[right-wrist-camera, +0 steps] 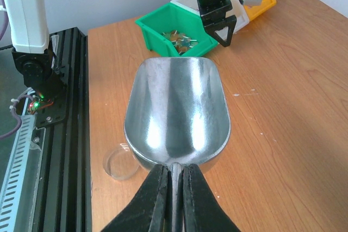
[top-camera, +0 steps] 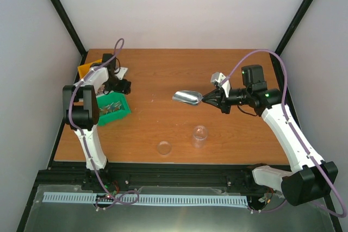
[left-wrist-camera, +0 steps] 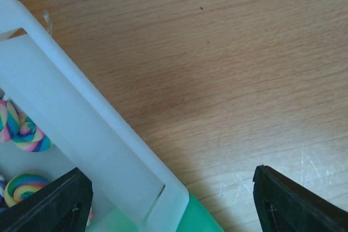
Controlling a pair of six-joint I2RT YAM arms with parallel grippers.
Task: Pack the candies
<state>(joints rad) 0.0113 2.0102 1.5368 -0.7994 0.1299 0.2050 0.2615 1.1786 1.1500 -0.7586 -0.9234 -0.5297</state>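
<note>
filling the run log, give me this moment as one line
right pincer: shut on scoop, scoop empty | left pincer: open over white bin edge | candies: in white and green bins

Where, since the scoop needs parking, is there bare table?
Bare table runs along the far edge, from the orange bin to the right arm, and between the green bin and the scoop. Crowded: the left side around the bins, and the front by the jar and lid.
</note>
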